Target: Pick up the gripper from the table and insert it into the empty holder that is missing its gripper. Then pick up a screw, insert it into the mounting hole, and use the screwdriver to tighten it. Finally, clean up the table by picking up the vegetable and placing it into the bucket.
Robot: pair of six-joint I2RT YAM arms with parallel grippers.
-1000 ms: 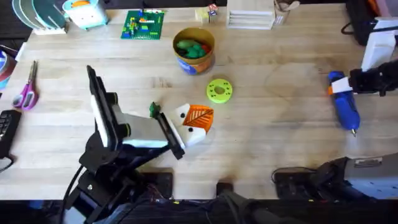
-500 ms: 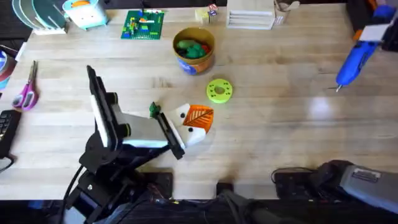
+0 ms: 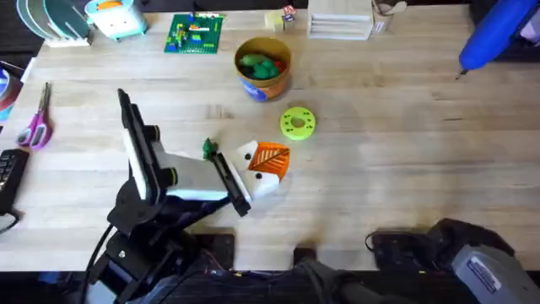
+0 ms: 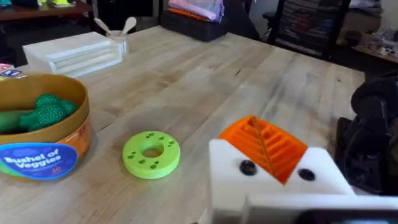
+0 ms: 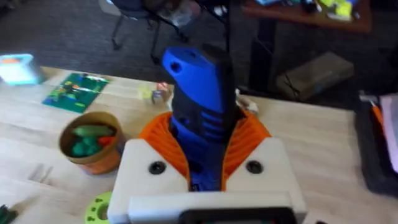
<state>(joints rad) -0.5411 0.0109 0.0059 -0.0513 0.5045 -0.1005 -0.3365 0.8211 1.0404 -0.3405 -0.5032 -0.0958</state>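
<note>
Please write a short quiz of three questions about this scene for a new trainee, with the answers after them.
1. True or false: the right gripper is shut on the blue screwdriver.
2. Which item lies nearest to the left gripper on the table? A) purple scissors B) green disc with holes C) building-block plate
3. Fill in: the green toy vegetables sit inside the ____.

Key:
1. True.
2. B, the green disc.
3. The bucket, seen also in the left wrist view.
</note>
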